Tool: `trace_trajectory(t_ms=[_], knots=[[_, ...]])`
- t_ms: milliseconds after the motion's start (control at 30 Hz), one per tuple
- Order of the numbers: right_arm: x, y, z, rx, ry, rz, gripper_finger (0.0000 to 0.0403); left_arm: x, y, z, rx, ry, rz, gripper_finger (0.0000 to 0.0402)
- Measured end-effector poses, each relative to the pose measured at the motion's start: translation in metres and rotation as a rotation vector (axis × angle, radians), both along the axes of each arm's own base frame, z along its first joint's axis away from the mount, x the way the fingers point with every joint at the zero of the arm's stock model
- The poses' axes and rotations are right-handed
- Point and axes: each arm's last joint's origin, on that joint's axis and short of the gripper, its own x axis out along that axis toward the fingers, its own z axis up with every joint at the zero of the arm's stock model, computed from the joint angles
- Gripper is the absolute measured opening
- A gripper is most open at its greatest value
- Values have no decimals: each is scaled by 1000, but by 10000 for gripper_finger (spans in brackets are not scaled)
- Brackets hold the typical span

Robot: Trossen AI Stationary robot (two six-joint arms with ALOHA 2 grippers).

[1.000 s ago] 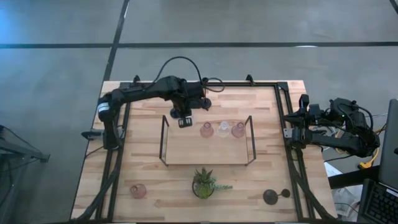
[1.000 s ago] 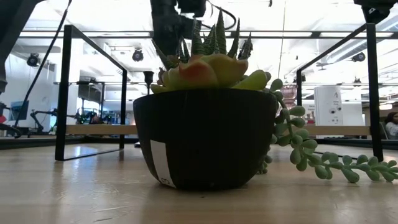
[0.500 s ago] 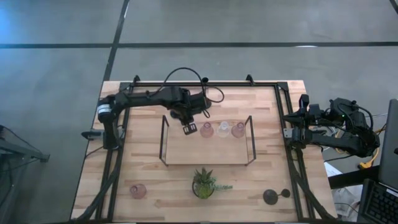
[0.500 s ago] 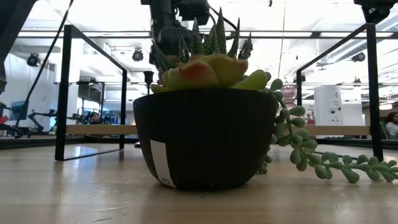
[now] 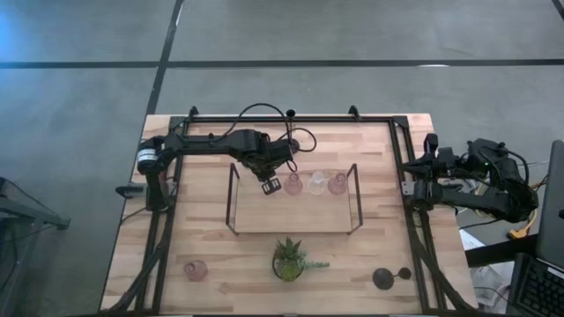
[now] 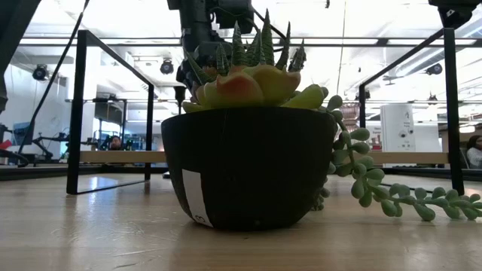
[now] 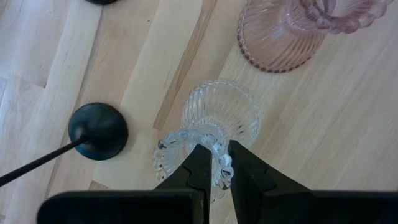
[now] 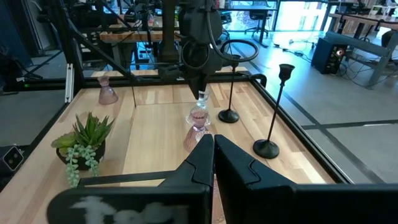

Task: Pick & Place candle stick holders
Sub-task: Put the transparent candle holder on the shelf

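My left gripper (image 5: 271, 184) is over the far left part of the wire-framed wooden tray (image 5: 232, 199), shut on a clear ribbed glass candle holder (image 7: 219, 118). It stands just left of a row of three squat holders in the tray: pink (image 5: 293, 183), clear (image 5: 315, 182) and pink (image 5: 337, 182). Two black thin-stemmed holders (image 8: 229, 115) (image 8: 267, 148) stand on their round bases beyond the tray's far side. A pink holder (image 5: 195, 269) stands at the near left. My right gripper (image 8: 213, 149) is shut and empty, parked at the table's right edge (image 5: 432, 172). My left gripper pinches the clear holder's scalloped top rim (image 7: 219, 167) between its two fingers. The fingers come from above, pointing down. The holder hangs upright below them, ribbed body lowest. I cannot tell whether its foot touches the tray floor.
A green potted plant (image 5: 289, 258) stands near the front edge and fills the low view (image 6: 248, 150). A dark round-based piece (image 5: 382, 278) lies at the near right. The tray's wire rails (image 5: 356, 198) rise around its wooden floor.
My left gripper has gone down and a little toward the table's near edge, past the tray's far rail, and now stands inside the tray beside the leftmost pink holder. My right arm has kept still.
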Motion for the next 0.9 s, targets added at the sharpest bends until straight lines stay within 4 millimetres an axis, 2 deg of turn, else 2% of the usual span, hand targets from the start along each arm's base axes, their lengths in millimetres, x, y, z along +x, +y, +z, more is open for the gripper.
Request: trace_trajectory(t_ms=[433,567,900], knots=[[0,0,0,0,0,0,8,1,-9,-1,-6,-3,-9,37],[0,0,0,0,0,0,8,3,-12,0,-59,-23,-25,37],[0,0,0,0,0,0,8,3,-13,-1,-72,-19,-28,37]])
